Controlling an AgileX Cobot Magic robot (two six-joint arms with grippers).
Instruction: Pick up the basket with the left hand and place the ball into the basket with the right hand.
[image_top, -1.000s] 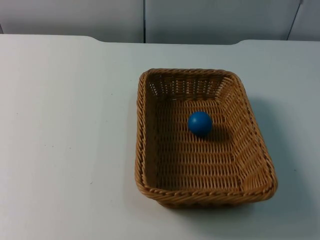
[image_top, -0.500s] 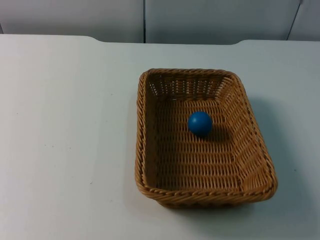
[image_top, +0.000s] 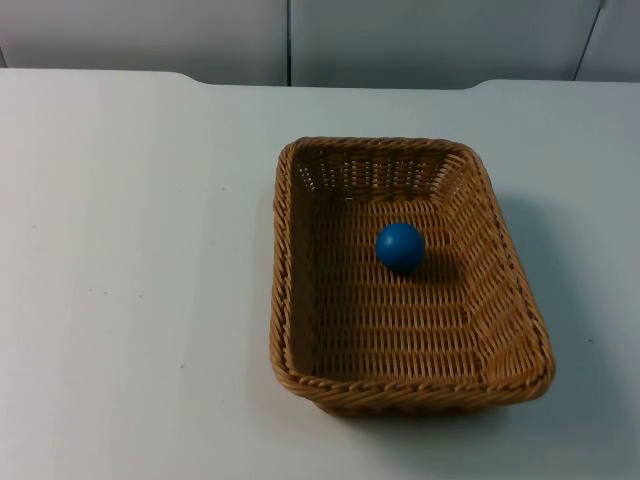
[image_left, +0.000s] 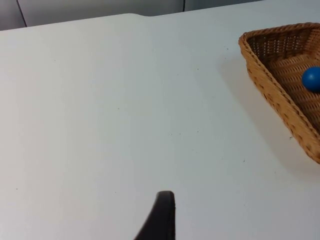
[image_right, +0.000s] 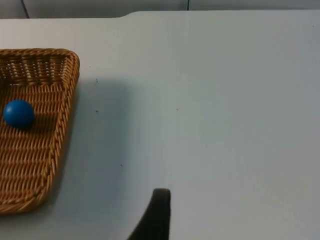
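Observation:
A brown wicker basket (image_top: 283, 250) stands on the white table, right of centre in the top view. A blue ball (image_top: 400, 247) lies inside it on the woven floor, toward the far half. My left gripper (image_left: 162, 215) hangs over bare table well to the left of the basket (image_left: 270, 95), in which the ball (image_left: 312, 79) shows; it holds nothing. My right gripper (image_right: 157, 212) hangs over bare table to the right of the basket (image_right: 67, 110) and the ball (image_right: 19, 113), also holding nothing. Both arms wait.
The white table top (image_top: 130, 280) stretches wide on both sides of the basket. A grey partition wall (image_top: 290, 40) closes off the table's far edge.

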